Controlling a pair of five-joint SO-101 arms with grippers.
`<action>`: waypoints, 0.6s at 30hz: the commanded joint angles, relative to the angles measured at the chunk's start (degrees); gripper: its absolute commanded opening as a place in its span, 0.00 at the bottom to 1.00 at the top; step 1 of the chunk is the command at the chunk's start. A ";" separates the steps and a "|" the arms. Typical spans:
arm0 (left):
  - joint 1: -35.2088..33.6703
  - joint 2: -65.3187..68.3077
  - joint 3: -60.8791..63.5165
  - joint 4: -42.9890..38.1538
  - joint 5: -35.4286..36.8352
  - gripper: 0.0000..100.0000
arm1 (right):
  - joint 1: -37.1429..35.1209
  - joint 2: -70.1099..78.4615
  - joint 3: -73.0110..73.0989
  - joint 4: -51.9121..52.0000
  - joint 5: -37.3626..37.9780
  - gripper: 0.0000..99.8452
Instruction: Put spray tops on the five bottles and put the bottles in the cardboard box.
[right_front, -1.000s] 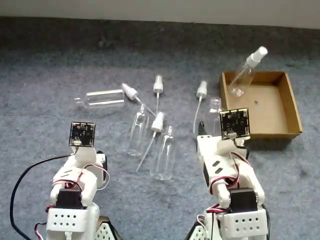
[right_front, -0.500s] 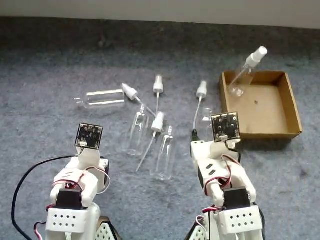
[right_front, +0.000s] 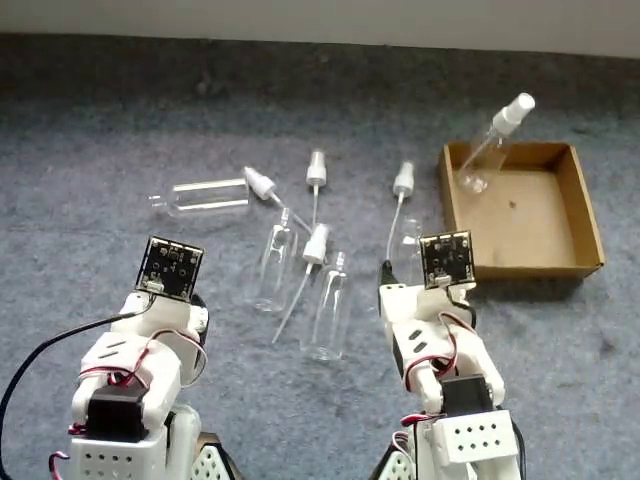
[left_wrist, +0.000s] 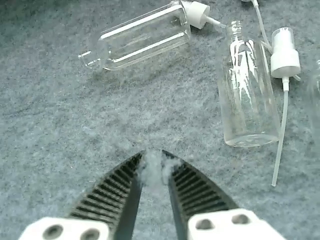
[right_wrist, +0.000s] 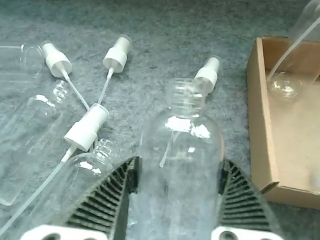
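My right gripper (right_wrist: 179, 165) is shut on a clear uncapped bottle (right_wrist: 180, 145), held between its two ribbed fingers (right_wrist: 117, 197) just left of the cardboard box (right_front: 575, 200). In the box leans one bottle (right_front: 490, 145) with a spray top on. Three more open bottles (right_front: 205, 195) (right_front: 272, 265) (right_front: 328, 305) lie on the carpet between the arms. Loose spray tops (right_front: 260, 182) (right_front: 316, 170) (right_front: 317, 243) (right_front: 403, 180) lie among them. My left gripper (left_wrist: 152, 161) hangs low over bare carpet, jaws nearly together and holding nothing, short of a lying bottle (left_wrist: 140, 37).
Grey carpet covers the whole table (right_front: 90, 150). The box's near wall (right_wrist: 257, 115) stands close beside the held bottle. Long dip tubes (left_wrist: 280, 130) trail from the loose tops across the bottles. Open carpet lies left of the left arm and in front of the box.
The right arm has drawn back and slightly left, away from the box, with the bottle in its grip. The left arm has shifted a little and leans further left.
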 joint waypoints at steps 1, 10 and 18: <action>0.92 0.66 -6.99 3.25 -1.32 0.01 | -0.40 -0.48 -0.84 -1.63 -0.26 0.16; 1.27 0.75 -17.19 12.75 -1.05 0.00 | -0.48 -0.48 1.54 -3.65 -2.55 0.16; 0.92 11.74 -22.90 13.19 -1.05 0.00 | -0.48 -0.48 4.44 -7.34 -5.98 0.16</action>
